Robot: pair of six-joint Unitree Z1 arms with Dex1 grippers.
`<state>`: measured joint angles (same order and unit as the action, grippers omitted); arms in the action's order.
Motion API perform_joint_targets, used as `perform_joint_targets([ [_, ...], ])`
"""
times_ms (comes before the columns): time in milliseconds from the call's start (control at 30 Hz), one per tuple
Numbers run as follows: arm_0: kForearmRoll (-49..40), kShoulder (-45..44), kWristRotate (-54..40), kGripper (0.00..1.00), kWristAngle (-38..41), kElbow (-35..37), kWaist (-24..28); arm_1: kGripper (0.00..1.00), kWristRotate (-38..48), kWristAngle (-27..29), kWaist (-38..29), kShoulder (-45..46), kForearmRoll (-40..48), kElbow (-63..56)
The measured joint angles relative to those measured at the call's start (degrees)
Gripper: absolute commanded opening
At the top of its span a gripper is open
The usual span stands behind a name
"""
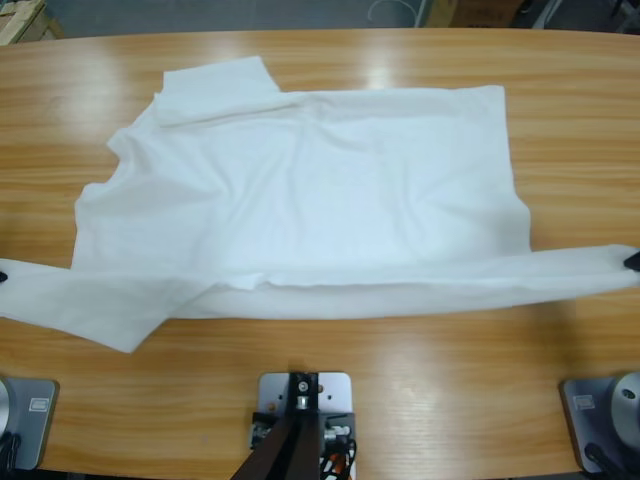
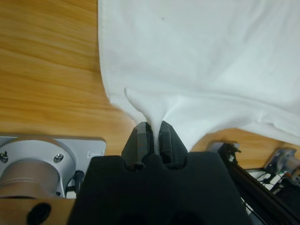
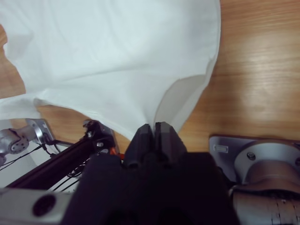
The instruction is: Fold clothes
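A plain white short-sleeved T-shirt (image 1: 310,190) of thin soft fabric lay spread on the long wooden table (image 1: 420,390), its near edge stretched taut. The left gripper (image 2: 153,129) and right gripper (image 3: 152,127) each had jaws clamped on that edge's opposite ends.

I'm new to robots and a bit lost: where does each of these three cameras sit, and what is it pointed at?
High view: fixed above the wooden table, looking down on the spread white T-shirt; only black gripper tips show at the side edges.
Left wrist view: on the left arm, along its left gripper pinching fabric.
Right wrist view: likewise, right gripper.
All share the T-shirt.
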<state>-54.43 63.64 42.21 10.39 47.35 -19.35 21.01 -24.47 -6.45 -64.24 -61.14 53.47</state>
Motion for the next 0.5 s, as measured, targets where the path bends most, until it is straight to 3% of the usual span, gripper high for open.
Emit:
perform_joint_targets([
  [167,4.4,3.2,0.0,0.000,-0.7,-0.9,0.7,0.000,1.0,-1.0,0.0,-4.6,4.8,-0.2],
  [500,7.2,12.6,-3.5,0.000,-0.9,2.3,8.3,0.000,-0.5,-1.2,0.8,-15.7,8.3,2.5],
])
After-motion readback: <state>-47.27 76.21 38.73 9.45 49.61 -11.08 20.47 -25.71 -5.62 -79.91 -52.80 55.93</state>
